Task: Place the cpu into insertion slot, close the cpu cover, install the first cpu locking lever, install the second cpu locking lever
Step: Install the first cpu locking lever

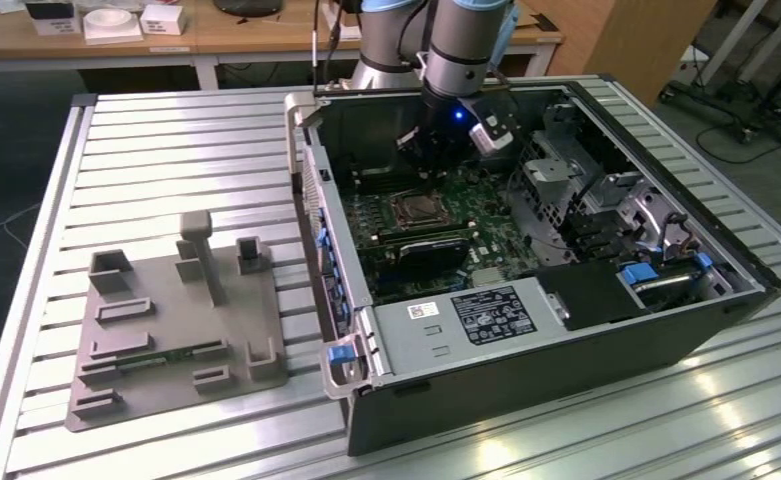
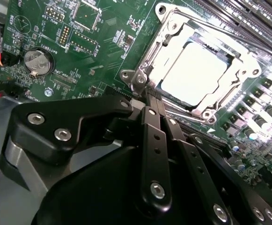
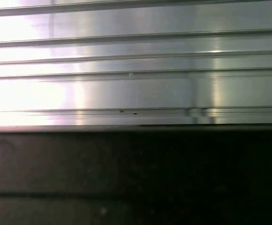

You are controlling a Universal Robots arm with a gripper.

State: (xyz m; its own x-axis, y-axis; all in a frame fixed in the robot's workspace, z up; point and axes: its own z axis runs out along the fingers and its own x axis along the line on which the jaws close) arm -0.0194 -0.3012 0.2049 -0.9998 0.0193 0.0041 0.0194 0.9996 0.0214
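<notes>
We judge the main risk to be at the socket corner. The hand (image 2: 149, 96) has its tips right against the near corner of the cpu cover (image 2: 161, 49). A sideways slip there could scrape the small parts on the green motherboard (image 2: 79, 42) or bend a thin locking lever. If the cpu (image 2: 192, 75) sits even slightly askew, pushing down on the frame could harm the contacts beneath it. It looks level to us, but the glare on its metal top hides the edges.

In the second wrist view the two black fingers (image 2: 153, 140) run side by side and look pressed together, with barely a seam between them. We cannot tell whether a lever wire is caught at the tips. Nothing larger is held.

The cpu lies in its socket, and the silver cover appears to be folded down around it. We cannot tell whether either lever is latched. A coin cell battery (image 2: 35, 62) sits well apart from the socket on the board.

In the exterior view the arm (image 1: 460, 40) reaches down into the far part of the open computer case (image 1: 524, 375), over the socket. The case stands on the slatted worktop (image 1: 163, 150). A grey fixture plate (image 1: 163, 340) lies just beside it on the exterior view's left.
</notes>
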